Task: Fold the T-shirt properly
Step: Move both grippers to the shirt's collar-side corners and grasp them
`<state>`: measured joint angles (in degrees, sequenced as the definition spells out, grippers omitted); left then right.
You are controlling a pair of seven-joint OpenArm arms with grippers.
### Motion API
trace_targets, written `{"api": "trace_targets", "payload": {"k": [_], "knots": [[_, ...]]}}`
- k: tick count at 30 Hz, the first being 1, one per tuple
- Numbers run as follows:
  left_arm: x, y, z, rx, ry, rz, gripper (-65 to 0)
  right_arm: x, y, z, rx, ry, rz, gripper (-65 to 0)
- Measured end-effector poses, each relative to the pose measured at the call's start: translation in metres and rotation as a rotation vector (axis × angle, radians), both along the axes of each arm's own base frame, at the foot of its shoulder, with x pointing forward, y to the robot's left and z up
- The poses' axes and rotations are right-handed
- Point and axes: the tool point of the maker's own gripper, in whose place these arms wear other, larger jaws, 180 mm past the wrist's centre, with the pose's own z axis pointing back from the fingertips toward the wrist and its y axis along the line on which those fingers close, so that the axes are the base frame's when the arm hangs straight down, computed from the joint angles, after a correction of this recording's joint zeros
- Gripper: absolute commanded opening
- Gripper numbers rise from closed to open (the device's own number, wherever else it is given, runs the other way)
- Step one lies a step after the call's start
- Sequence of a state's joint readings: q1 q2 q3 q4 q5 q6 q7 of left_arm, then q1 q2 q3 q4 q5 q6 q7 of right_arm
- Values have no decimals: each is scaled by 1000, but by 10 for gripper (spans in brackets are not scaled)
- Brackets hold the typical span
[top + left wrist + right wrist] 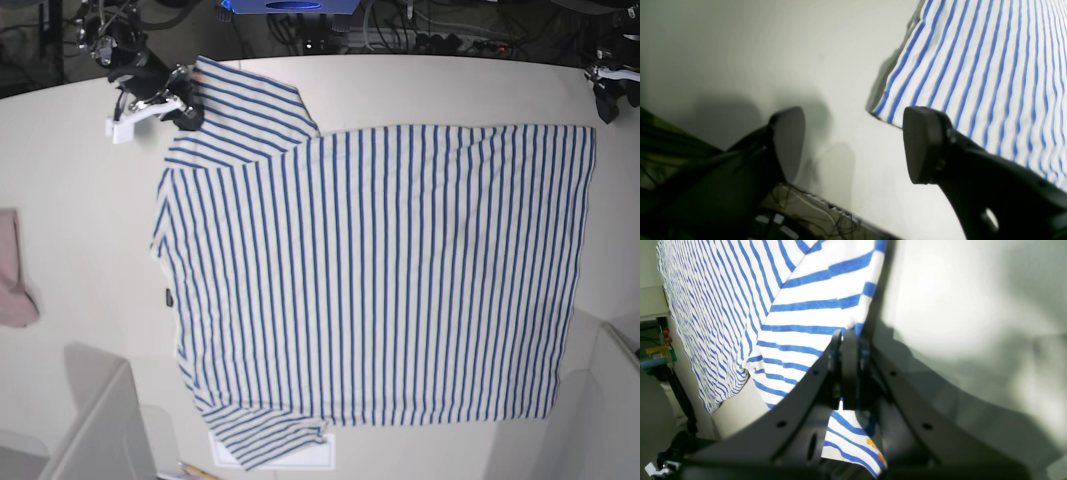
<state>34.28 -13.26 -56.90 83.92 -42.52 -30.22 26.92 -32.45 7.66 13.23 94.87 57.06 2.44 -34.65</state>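
Note:
The T-shirt [380,270], white with thin blue stripes, lies spread flat on the pale table [80,180]. A small dark label [168,295] shows at its left edge. My right gripper [186,108] is at the far left and is shut on the edge of the upper sleeve [826,296]. In the right wrist view the gripper [848,340] pinches the cloth, with an orange mark [873,446] just below the jaws. My left gripper [855,143] is open and empty, just off the shirt's far right corner [883,115]. It also shows in the base view [604,100].
A small pinkish cloth [14,272] lies at the table's left edge. Grey box shapes stand at the front left [100,425] and front right [605,400]. A white sheet [285,455] peeks from under the shirt's lower sleeve. Cables lie behind the table.

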Motion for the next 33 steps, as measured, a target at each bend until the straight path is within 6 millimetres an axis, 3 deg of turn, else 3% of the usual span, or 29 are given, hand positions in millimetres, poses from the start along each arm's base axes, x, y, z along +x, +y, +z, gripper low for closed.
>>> {"api": "trace_targets", "payload": {"k": [8, 13, 16, 23, 33], "knots": [[2, -10, -34, -109, 73, 13, -216, 0, 0, 0, 1, 1, 0, -650], [17, -12, -30, -114, 33, 7, -216, 0, 0, 0, 2, 2, 1, -650], [16, -17, -41, -155, 79, 5, -216, 0, 0, 0, 2, 3, 2, -650], [40, -20, -46, -215, 25, 22, -216, -1, 1, 0, 3, 4, 3, -650], [68, -45, -55, -269, -28, -35, -216, -1, 1, 0, 6, 5, 3, -650]]}}
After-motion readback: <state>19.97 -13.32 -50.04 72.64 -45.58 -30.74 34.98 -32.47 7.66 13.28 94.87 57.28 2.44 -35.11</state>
